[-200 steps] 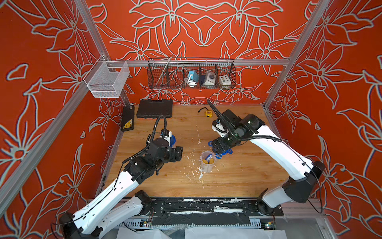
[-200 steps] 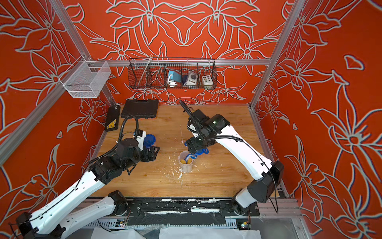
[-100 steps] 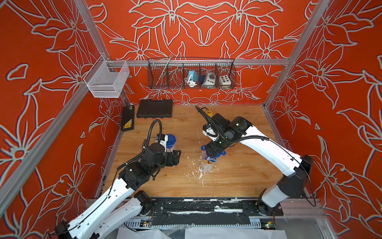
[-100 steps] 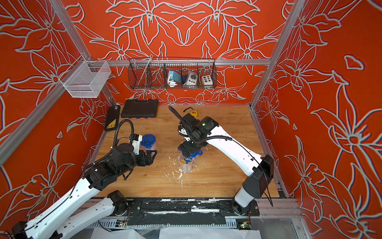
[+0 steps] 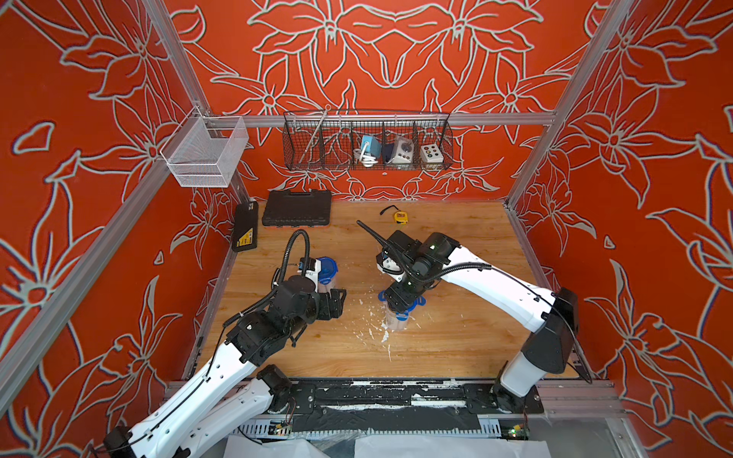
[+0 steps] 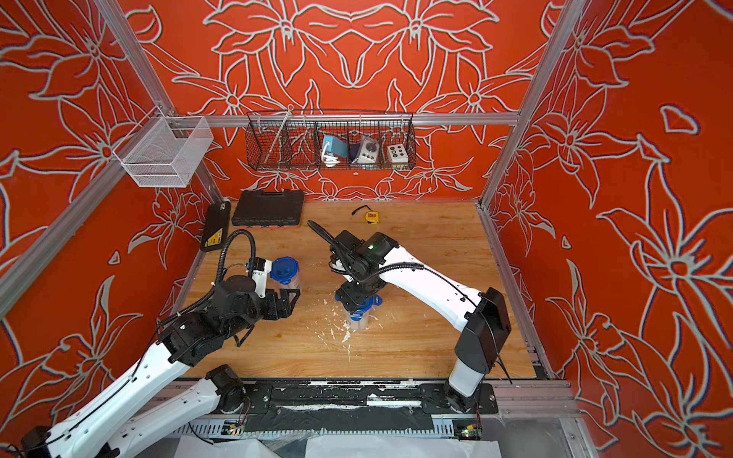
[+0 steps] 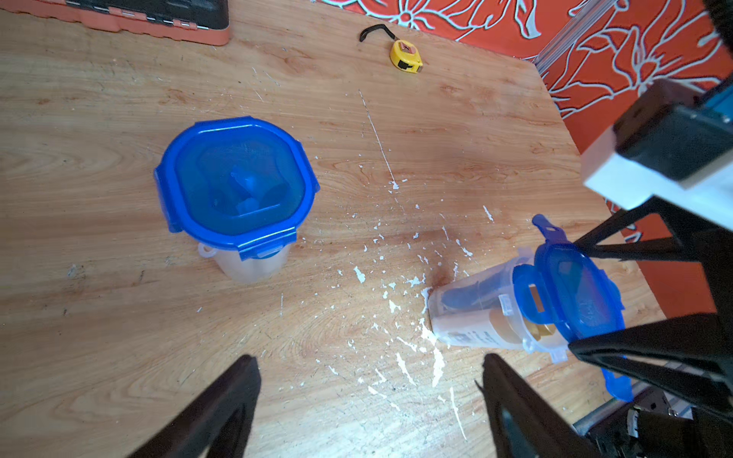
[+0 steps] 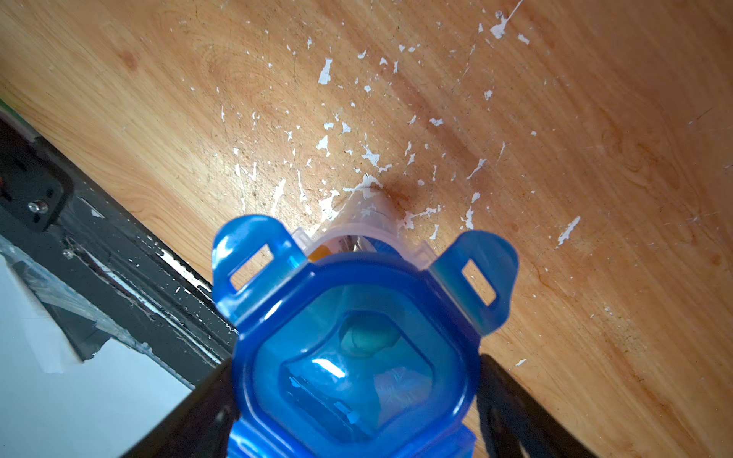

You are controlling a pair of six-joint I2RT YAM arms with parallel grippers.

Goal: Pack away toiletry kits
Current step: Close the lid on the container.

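Two clear tubs stand on the wooden table. The left tub [image 5: 327, 272] [image 7: 238, 190] has its blue lid clipped shut. Over the middle tub [image 5: 398, 320] [image 7: 472, 313] my right gripper [image 5: 400, 300] [image 8: 357, 396] is shut on a blue lid [image 8: 357, 357] [image 7: 571, 293], whose tabs stick out unclipped. I cannot tell whether the lid sits fully on the rim. A yellow-capped white bottle [image 7: 476, 335] shows inside this tub. My left gripper [image 5: 337, 303] [image 7: 369, 376] hangs open and empty over bare table between the two tubs.
A black tool case [image 5: 296, 208] lies at the back and another [image 5: 245, 226] leans on the left wall. A yellow tape measure [image 5: 400, 217] lies at the back. White flakes [image 5: 373, 333] dot the table. A wire rack [image 5: 367, 146] and a white basket [image 5: 206, 152] hang above.
My right gripper has carried the blue lid from beside the middle tub to over its mouth. The left arm drew back a little from the left tub.
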